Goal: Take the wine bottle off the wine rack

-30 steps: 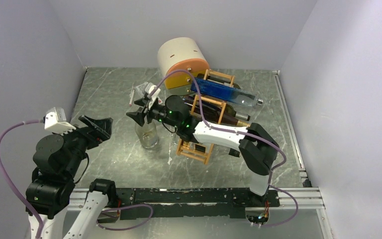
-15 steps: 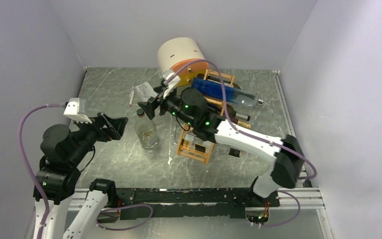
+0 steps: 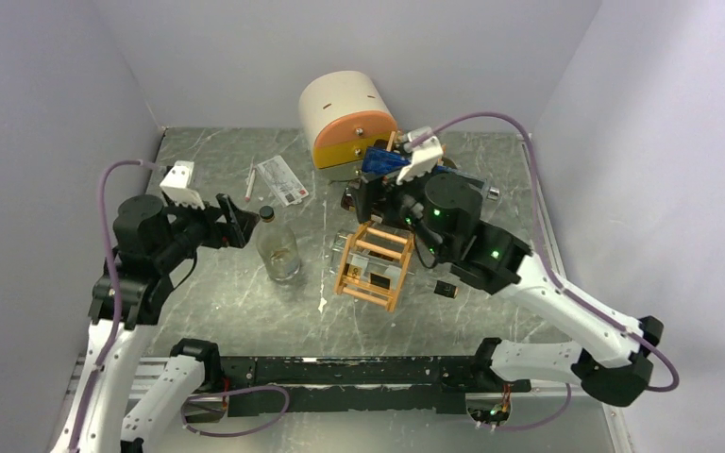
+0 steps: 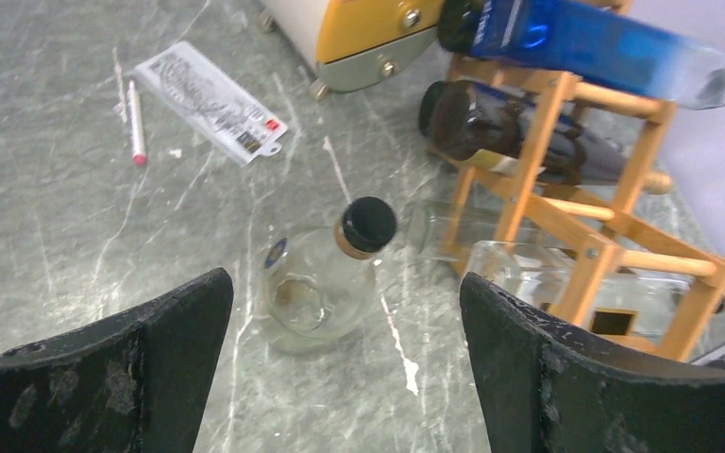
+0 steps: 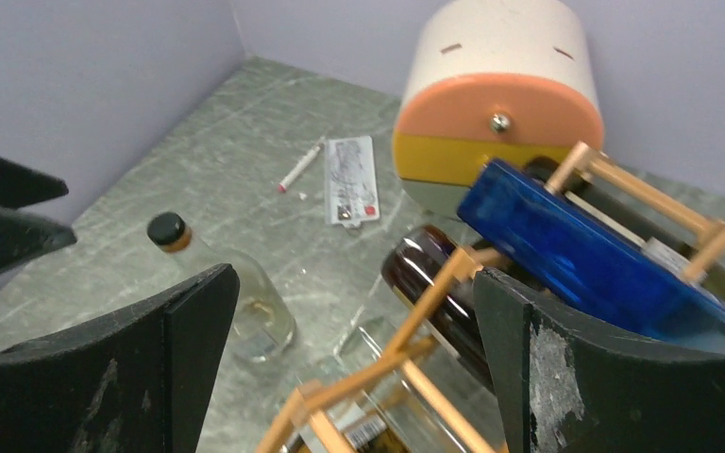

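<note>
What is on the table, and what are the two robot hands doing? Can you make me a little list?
Standing bottle: round clear bottle, upright, black cap, beside the wine rack
Rack top: blue bottle
Rack middle: brown bottle
Rack bottom: glass bottle
Behind rack: drawer box
Loose bits: pen, card
Left hand: open, empty
Right hand: open, empty

Round cream-and-orange drawer box [image 3: 347, 118] far on the marbled desk [image 3: 217, 293]; left of it lie a printed card [image 3: 281, 180] and a pink-tipped pen [image 3: 249, 183], just apart.
</note>
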`<act>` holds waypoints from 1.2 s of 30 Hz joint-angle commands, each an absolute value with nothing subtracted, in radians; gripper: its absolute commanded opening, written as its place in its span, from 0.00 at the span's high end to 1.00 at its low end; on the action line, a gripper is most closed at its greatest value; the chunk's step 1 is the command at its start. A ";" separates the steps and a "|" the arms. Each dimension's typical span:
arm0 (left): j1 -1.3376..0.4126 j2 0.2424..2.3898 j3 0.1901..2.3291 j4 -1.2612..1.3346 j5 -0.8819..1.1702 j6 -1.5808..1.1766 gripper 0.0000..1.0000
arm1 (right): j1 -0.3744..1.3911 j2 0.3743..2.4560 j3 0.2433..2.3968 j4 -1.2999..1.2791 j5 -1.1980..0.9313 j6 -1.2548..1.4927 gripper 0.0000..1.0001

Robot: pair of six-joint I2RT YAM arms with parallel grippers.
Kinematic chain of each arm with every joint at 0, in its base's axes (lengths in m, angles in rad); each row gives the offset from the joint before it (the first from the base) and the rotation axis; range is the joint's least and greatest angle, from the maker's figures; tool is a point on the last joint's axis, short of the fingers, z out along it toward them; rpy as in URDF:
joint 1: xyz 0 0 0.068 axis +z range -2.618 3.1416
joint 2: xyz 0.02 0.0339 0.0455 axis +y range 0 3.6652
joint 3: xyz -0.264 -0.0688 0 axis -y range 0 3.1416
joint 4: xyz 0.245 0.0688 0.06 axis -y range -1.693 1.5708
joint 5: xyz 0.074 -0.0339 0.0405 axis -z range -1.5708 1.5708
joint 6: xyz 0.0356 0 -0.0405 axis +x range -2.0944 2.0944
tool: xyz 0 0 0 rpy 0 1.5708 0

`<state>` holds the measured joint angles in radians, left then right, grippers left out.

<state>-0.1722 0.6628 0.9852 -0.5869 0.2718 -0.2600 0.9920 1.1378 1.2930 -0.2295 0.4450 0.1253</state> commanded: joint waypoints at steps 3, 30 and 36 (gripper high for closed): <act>-0.176 0.788 1.003 -0.601 0.265 -0.179 0.07 | 0.990 1.025 1.255 -0.427 0.473 0.157 0.00; -0.477 1.027 1.010 -0.523 -0.098 -0.130 0.23 | 0.989 0.943 1.234 -0.576 0.526 0.198 0.00; -0.486 1.056 1.025 -0.517 -0.126 -0.143 0.47 | 0.988 0.935 1.228 -0.594 0.536 0.205 0.00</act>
